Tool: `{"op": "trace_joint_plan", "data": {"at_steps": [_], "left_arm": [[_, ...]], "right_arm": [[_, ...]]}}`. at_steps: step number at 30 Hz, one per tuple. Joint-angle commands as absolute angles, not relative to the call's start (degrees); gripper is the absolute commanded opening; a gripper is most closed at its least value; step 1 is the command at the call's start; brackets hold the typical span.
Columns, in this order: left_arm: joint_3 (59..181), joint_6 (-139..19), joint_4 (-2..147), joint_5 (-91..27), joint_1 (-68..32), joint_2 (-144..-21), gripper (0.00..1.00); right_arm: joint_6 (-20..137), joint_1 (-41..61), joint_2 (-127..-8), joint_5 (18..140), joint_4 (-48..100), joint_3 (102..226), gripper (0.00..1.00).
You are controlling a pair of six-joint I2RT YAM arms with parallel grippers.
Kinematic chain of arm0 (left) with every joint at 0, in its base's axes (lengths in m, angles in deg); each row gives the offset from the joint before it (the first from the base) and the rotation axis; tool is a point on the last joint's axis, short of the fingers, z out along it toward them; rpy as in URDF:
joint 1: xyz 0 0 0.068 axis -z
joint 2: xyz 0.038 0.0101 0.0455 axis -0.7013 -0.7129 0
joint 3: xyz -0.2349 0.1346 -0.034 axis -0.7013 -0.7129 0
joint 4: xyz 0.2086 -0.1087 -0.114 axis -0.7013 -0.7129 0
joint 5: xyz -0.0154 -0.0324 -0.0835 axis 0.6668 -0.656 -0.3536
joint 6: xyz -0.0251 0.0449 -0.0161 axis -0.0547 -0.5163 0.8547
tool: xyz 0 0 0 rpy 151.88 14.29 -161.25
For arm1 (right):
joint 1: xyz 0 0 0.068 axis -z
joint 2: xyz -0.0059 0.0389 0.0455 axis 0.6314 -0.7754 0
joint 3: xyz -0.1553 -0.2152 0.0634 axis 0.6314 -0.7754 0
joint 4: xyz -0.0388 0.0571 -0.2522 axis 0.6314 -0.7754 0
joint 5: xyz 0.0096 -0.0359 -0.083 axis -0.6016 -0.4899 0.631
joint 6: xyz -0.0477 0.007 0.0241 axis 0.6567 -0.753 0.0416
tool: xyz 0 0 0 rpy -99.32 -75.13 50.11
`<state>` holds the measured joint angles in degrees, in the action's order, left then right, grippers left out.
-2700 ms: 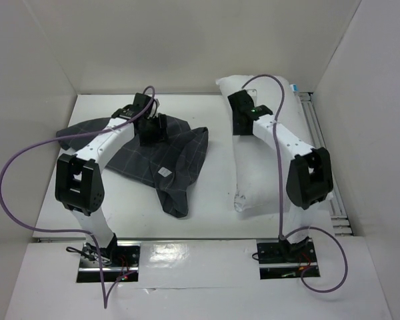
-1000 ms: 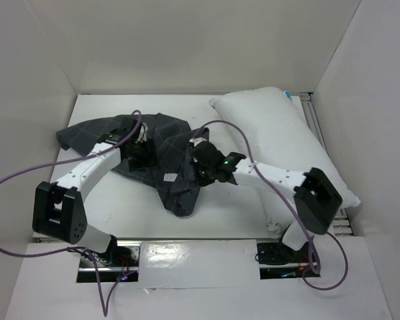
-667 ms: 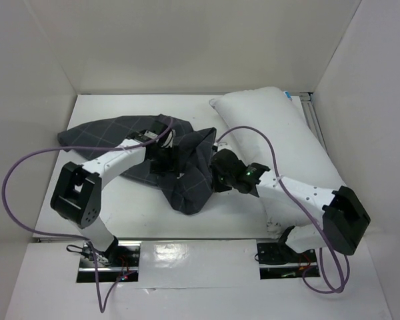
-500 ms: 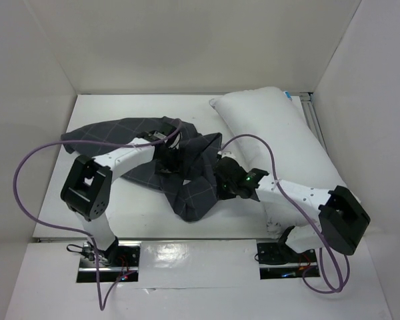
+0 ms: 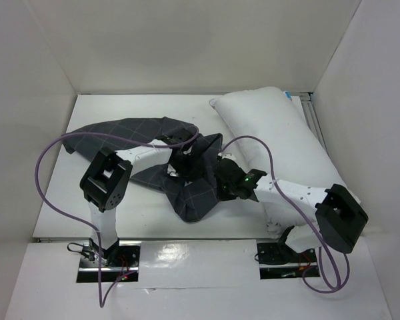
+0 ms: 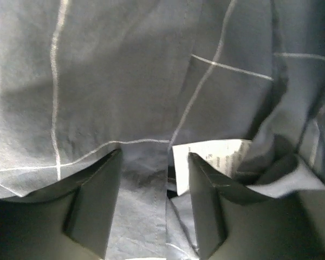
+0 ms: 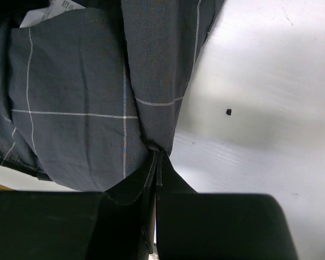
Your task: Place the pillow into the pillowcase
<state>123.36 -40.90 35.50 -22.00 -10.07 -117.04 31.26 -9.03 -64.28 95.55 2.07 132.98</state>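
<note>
The dark grey checked pillowcase (image 5: pixel 127 130) lies crumpled across the middle and left of the table. The white pillow (image 5: pixel 280 133) lies at the back right, apart from both grippers. My left gripper (image 5: pixel 187 162) is open low over the pillowcase's folded middle; in the left wrist view (image 6: pixel 151 162) its fingers straddle a fold of cloth beside a white care label (image 6: pixel 211 157). My right gripper (image 5: pixel 221 183) is shut on the pillowcase's right edge; in the right wrist view (image 7: pixel 157 157) its fingers pinch the cloth's hem (image 7: pixel 151 135) just above the white table.
White walls enclose the table on the left, back and right. A metal rail (image 5: pixel 320 133) runs along the right edge behind the pillow. Purple cables loop from both arms. A small dark speck (image 7: pixel 228 112) lies on the table near the right gripper.
The left gripper has moved right across the pillowcase toward the right gripper. The pillowcase's left part has hardly changed. The right gripper has newly clamped on the cloth edge.
</note>
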Motion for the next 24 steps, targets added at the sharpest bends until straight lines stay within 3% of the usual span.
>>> {"op": "trace_joint_plan", "data": {"at_steps": [1, 9, 13, 15, 18, 22, 24], "left_arm": [[125.1, -40.2, 33.5, -17.3, -10.0, -117.7, 0.61], [126.3, -41.3, 31.1, -15.4, -10.0, -118.2, 0.56], [127.9, -42.0, 28.2, -9.8, -8.6, -119.3, 0.36], [127.9, -41.4, 28.1, -9.7, -8.6, -119.3, 0.16], [128.5, -41.4, 27.5, -10.3, -8.6, -118.0, 0.0], [129.9, -41.4, 27.0, -13.2, -8.6, -114.5, 0.0], [129.9, -42.0, 27.0, -17.1, -8.6, -112.2, 0.11]], "right_arm": [[31.1, -9.1, -64.3, 96.9, 3.7, 133.5, 0.0], [31.6, -9.1, -65.4, 98.6, 3.7, 135.1, 0.0], [32.1, -9.1, -65.9, 99.1, 3.7, 135.6, 0.0], [32.1, -9.1, -66.4, 99.1, 3.7, 136.1, 0.0], [32.6, -9.1, -66.4, 99.7, 3.7, 136.7, 0.0], [32.7, -9.1, -66.4, 99.7, 3.2, 136.7, 0.0], [32.7, -9.1, -66.4, 99.7, 3.2, 136.7, 0.0]]}}
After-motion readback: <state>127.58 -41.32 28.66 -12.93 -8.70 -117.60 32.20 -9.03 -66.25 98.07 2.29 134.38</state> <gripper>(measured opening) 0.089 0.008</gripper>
